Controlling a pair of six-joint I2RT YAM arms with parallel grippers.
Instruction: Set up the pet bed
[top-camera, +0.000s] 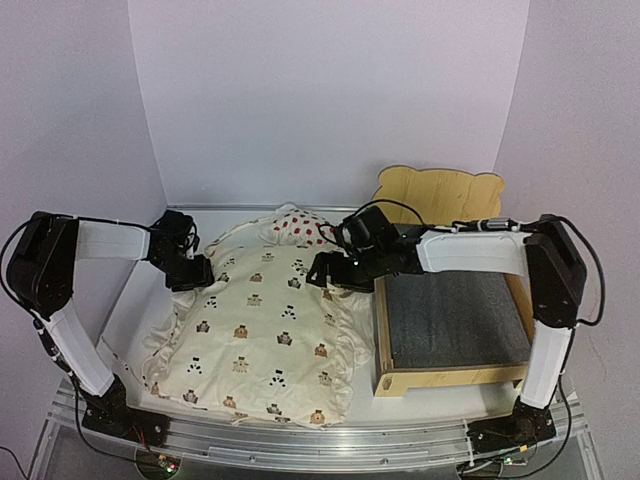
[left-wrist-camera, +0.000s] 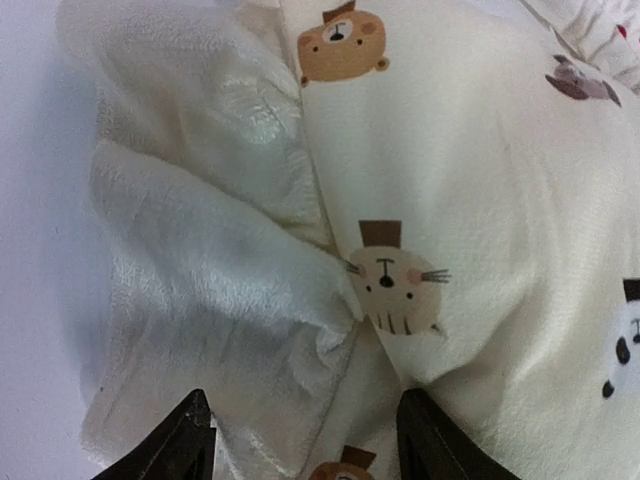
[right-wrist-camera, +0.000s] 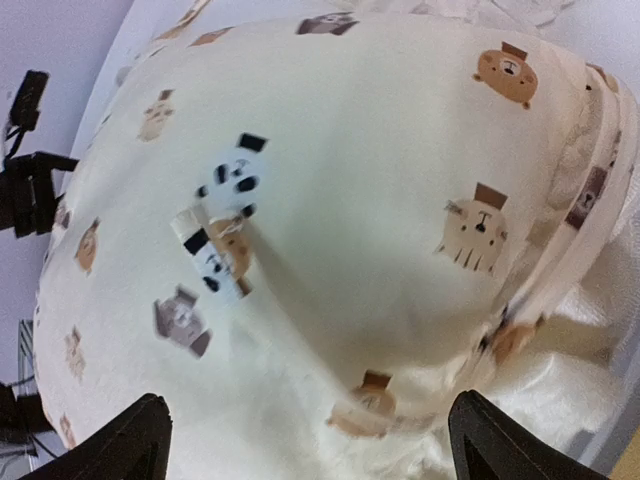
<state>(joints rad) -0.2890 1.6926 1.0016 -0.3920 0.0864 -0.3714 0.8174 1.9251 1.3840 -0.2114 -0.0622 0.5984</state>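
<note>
The pet bed (top-camera: 450, 378), a light plywood frame with a grey felt base and an eared headboard (top-camera: 440, 195), stands at the right. Left of it lies the puffy cream animal-print cover (top-camera: 265, 330), and a strawberry pillow (top-camera: 300, 231) peeks out at its far edge. My left gripper (top-camera: 195, 272) is at the cover's far-left ruffle. In the left wrist view, bunched cover (left-wrist-camera: 480, 200) fills the gap of the left gripper (left-wrist-camera: 310, 440) between both fingers. My right gripper (top-camera: 322, 272) hovers over the cover's right edge. Its fingers (right-wrist-camera: 150, 440) stand wide apart above the cover (right-wrist-camera: 370, 180), holding nothing.
White walls close in the back and both sides. A metal rail (top-camera: 320, 445) runs along the near edge between the arm bases. The right forearm (top-camera: 470, 250) crosses above the bed's head end.
</note>
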